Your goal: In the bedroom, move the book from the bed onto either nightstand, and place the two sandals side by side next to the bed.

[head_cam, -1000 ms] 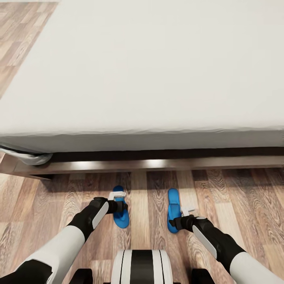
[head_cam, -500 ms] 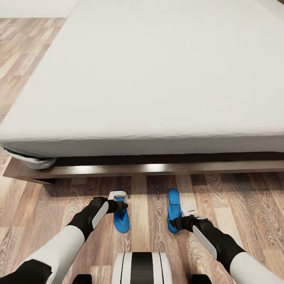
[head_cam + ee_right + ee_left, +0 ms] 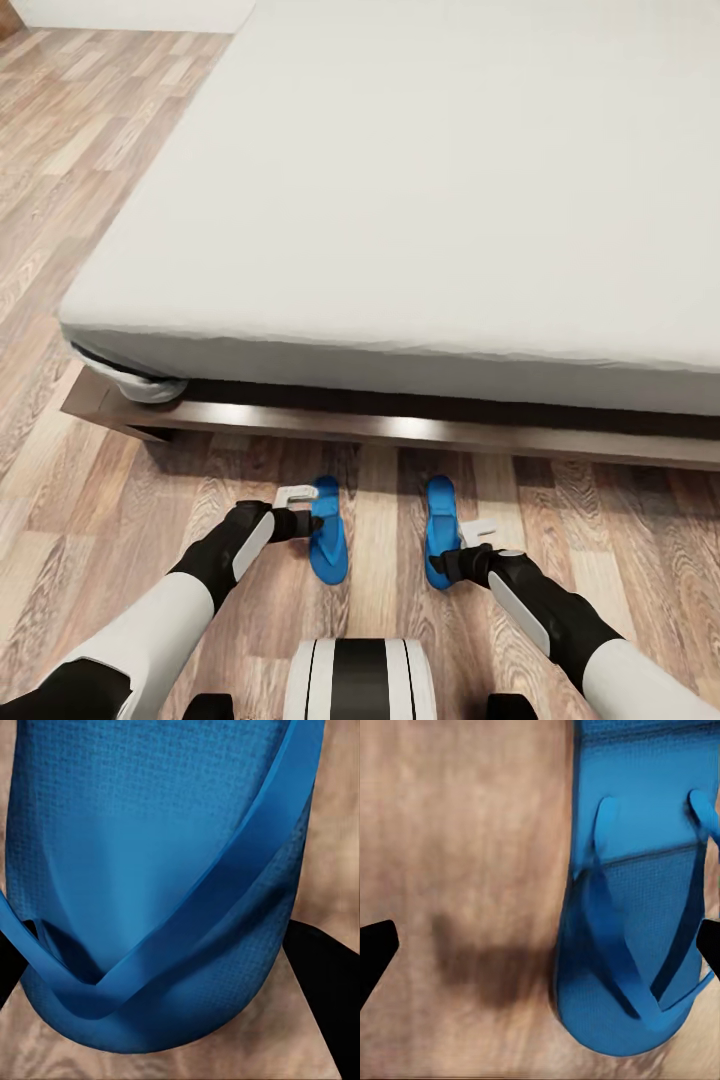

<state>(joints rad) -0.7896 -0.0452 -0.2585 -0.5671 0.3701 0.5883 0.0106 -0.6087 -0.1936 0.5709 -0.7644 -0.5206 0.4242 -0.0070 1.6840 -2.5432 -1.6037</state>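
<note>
Two blue sandals are beside the bed (image 3: 450, 200), on or just above the plank floor. The left sandal (image 3: 328, 545) (image 3: 637, 907) rests flat on the wood, just to the right of my left gripper (image 3: 305, 510) (image 3: 540, 945), whose fingers stand wide open with mostly bare floor between them. My right gripper (image 3: 455, 550) (image 3: 169, 967) is shut on the right sandal (image 3: 438, 530) (image 3: 157, 870), gripping its end by the straps. About a hand's width separates the two sandals. The book and the nightstand are out of view.
The bed's dark wooden frame (image 3: 400, 428) runs across just beyond the sandals, with a bunched sheet (image 3: 130, 385) at its left corner. Wood floor (image 3: 60, 200) stretches to the left up to a white wall base (image 3: 130, 12). My own base (image 3: 360, 680) is below.
The camera has swung, shifting the bed to the right in the picture. The left sandal has drifted right, out from under my left gripper. The right sandal stays with my right gripper.
</note>
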